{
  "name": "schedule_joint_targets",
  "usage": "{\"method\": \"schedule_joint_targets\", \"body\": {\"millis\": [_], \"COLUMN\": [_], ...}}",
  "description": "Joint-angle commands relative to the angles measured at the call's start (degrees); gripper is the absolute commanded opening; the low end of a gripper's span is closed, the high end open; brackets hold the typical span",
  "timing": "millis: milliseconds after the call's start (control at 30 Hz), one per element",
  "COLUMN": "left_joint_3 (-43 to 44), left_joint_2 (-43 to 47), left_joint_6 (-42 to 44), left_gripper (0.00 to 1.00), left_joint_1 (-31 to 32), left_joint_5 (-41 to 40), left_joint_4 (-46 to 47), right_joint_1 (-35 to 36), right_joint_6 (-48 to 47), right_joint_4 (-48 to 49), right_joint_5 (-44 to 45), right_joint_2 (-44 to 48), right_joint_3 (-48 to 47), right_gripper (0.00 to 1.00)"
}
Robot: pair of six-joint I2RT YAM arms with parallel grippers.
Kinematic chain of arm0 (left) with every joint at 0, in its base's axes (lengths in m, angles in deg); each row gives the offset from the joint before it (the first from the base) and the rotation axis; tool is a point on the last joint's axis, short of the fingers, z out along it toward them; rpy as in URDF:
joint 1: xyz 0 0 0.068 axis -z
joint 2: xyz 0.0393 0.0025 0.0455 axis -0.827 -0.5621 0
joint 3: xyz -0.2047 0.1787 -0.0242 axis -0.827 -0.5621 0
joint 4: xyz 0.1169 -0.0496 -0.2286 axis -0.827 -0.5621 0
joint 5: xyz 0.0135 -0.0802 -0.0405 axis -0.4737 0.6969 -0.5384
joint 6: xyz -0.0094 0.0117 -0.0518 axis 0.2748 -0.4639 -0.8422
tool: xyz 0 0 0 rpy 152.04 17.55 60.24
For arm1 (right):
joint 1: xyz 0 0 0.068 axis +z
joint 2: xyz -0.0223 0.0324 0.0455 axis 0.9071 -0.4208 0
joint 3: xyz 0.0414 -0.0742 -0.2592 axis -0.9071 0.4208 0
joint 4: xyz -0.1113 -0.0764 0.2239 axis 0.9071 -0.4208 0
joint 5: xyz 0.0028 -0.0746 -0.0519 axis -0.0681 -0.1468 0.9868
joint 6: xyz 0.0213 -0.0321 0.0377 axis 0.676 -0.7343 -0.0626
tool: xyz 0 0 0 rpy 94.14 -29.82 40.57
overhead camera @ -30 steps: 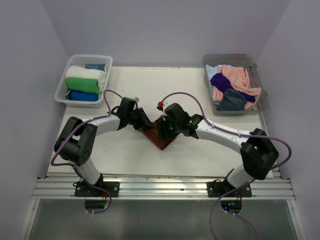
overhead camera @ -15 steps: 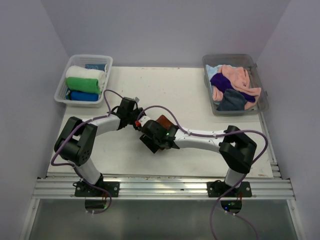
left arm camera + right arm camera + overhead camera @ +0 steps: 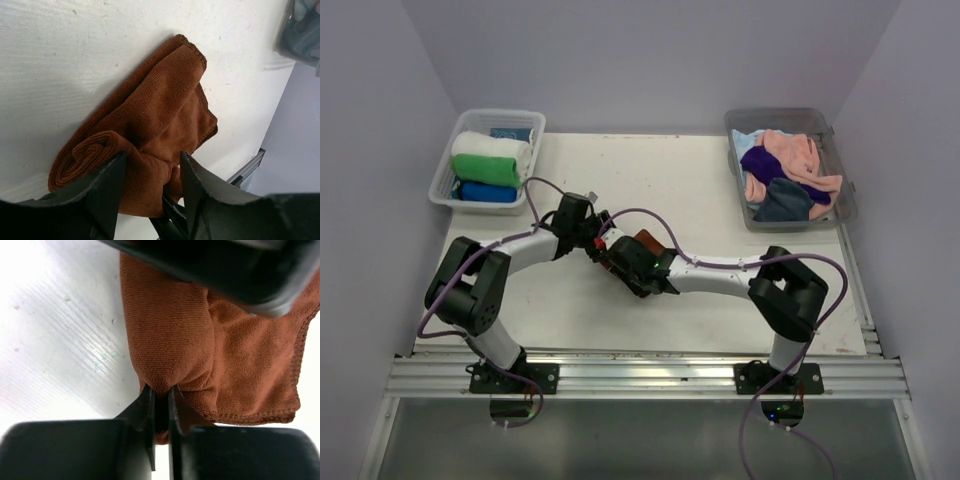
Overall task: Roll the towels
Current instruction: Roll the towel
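Note:
A brown towel (image 3: 646, 243) lies partly rolled in the middle of the table, mostly covered by the two grippers in the top view. In the left wrist view the brown towel (image 3: 150, 105) has a rolled end at the lower left. My left gripper (image 3: 152, 157) stands open and straddles a puffy fold of it. My right gripper (image 3: 161, 390) is shut, pinching the near end of the brown towel (image 3: 170, 330). From above, the left gripper (image 3: 602, 243) and right gripper (image 3: 618, 259) meet tip to tip at the towel's left side.
A clear bin (image 3: 460, 196) at the back left holds white, green and blue rolled towels. A second clear bin (image 3: 847, 205) at the back right holds loose pink, purple and dark towels. The metal rail (image 3: 640, 375) runs along the table's near edge.
My right gripper came in low from the right to the towel's near-left side and shut on it. The left gripper's jaws have widened around the towel.

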Motion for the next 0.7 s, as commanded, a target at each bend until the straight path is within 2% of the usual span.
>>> {"method": "schedule_joint_targets", "body": {"millis": [0, 100, 133, 233, 467, 667], "left_joint_3": [-1.1, -1.9, -2.0, -1.4, -1.3, -4.0], "left_joint_2": [1.7, 4.9, 5.8, 8.9, 12.7, 15.8], "left_joint_6": [3.5, 4.3, 4.5, 5.5, 7.0, 6.5], "left_gripper": [0.55, 0.64, 0.77, 0.91, 0.94, 0.86], "left_joint_1": [-1.5, -3.5, -3.9, -5.4, -8.9, -11.2], "left_joint_5": [-3.4, -1.8, -1.4, -0.9, -0.3, 0.1], "left_joint_4": [-6.4, -6.3, -6.4, -7.6, -10.8, -10.2], "right_joint_1": [-3.2, -5.9, -6.8, -8.4, -10.4, -11.8], "right_joint_6": [2.8, 3.8, 3.9, 5.1, 7.8, 9.9], "right_joint_4": [4.9, 6.4, 6.7, 8.1, 10.2, 11.4], "right_joint_5": [-7.7, -15.4, -17.4, -23.1, -31.4, -37.0], "right_joint_2": [1.9, 2.5, 2.5, 1.8, 1.1, -0.3], "right_joint_3": [2.1, 3.2, 3.5, 4.0, 4.1, 4.6], "right_gripper": [0.00, 0.00, 0.00, 0.00, 0.00, 0.00]}}
